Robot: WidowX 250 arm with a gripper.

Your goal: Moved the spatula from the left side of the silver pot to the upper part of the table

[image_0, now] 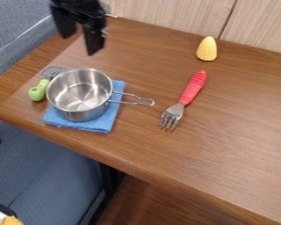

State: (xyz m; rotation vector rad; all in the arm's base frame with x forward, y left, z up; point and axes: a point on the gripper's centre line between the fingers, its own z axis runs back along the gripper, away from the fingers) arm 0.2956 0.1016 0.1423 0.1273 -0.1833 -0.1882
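The black two-finger gripper (79, 38) is hanging above the table's upper left, its fingers spreading apart. The green-handled metal spatula (37, 91) is lying just left of the shiny silver metal pot (79, 92), which is sitting on a folded blue cloth (117, 107). Right of them, a red-handled metal fork (193, 87) is resting below a yellow toy corn cob (207, 49).

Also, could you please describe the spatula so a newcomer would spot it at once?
On the wooden table, find the silver pot on the blue cloth. The spatula lies just left of the pot in the view, slotted metal head toward the top. Its chunky handle is light green, unlike the fork's red one.
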